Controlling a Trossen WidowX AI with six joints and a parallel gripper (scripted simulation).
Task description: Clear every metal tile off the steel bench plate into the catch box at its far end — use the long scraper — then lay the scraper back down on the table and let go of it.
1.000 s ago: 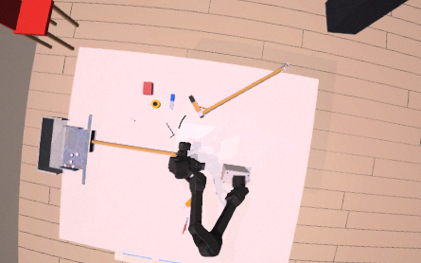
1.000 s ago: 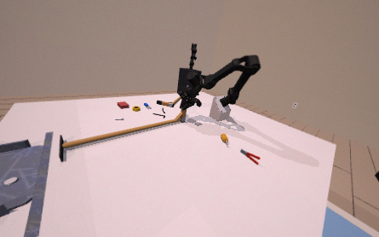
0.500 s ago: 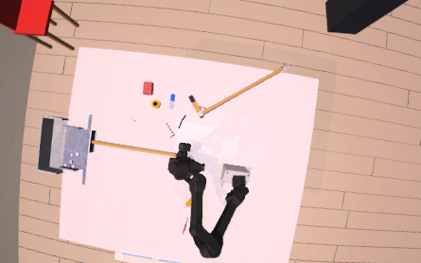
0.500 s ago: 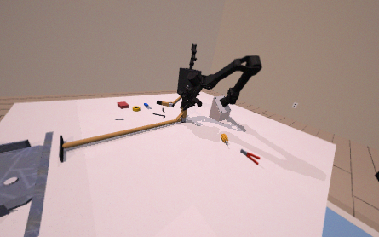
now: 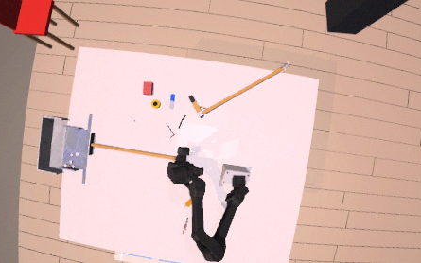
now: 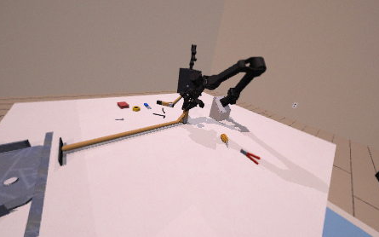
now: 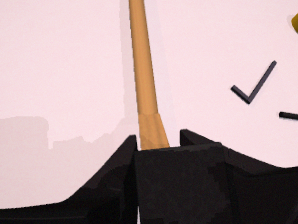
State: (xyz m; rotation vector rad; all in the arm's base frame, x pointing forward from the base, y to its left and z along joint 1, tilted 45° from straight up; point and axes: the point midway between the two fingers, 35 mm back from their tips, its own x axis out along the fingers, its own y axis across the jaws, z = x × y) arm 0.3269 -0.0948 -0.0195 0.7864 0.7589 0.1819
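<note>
Evidently, only the grasping is done: the scraper (image 5: 132, 150) (image 6: 119, 136) (image 7: 144, 65) is pinched at its near end by the tool (image 5: 179, 158) (image 6: 186, 112) (image 7: 158, 139), its blade at nine o'clock in the top view, short of the plate (image 5: 81, 137) (image 6: 19, 159), where tiles (image 5: 72, 166) (image 6: 10, 181) are still to be cleared.

arm bent, hand (image 5: 179, 160) (image 6: 186, 112) (image 7: 158, 139) low, closed on handle.
</note>
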